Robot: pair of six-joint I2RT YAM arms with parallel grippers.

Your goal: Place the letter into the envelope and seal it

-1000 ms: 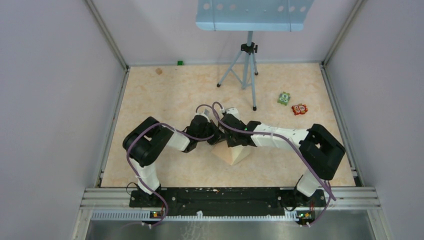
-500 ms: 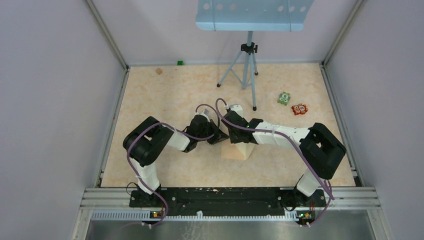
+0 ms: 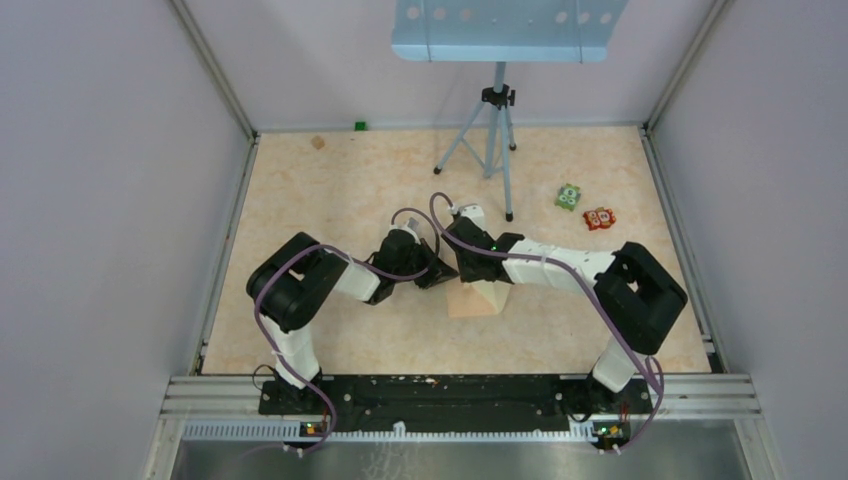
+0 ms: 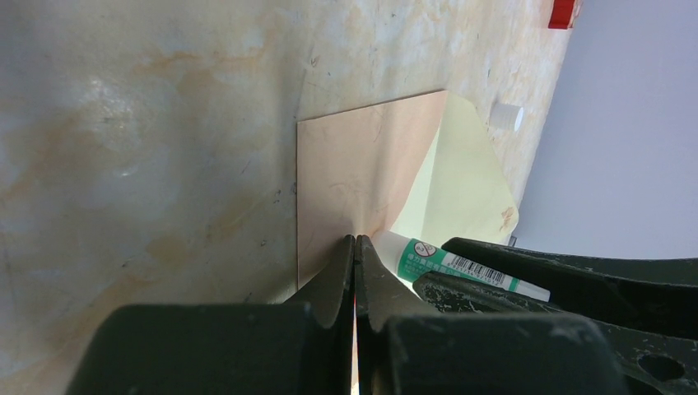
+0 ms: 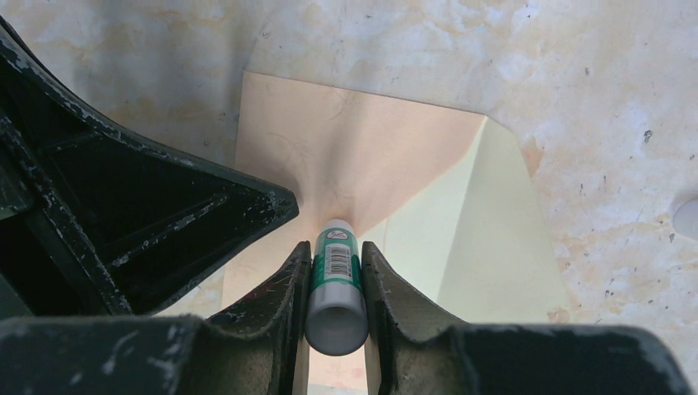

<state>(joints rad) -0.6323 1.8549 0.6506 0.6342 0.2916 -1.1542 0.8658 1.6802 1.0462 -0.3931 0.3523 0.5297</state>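
Half done, seemingly: envelope unsealed.
Presses down on it with closed left gripper; clamps glue stick in right gripper, lower centre.

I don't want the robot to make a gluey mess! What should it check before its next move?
1. Hold on the glue stick: ok, clamped in the right gripper's jaws.
2. Hold on the envelope: ok, the left gripper's shut jaws press down on it.
3. Glue tip against the envelope: ok, it looks to touch.
4. Glue cap off: cannot tell.
5. The letter inside: cannot tell; the pale paper beside the tan face may be flap or letter.
6. Seal done: not ok.
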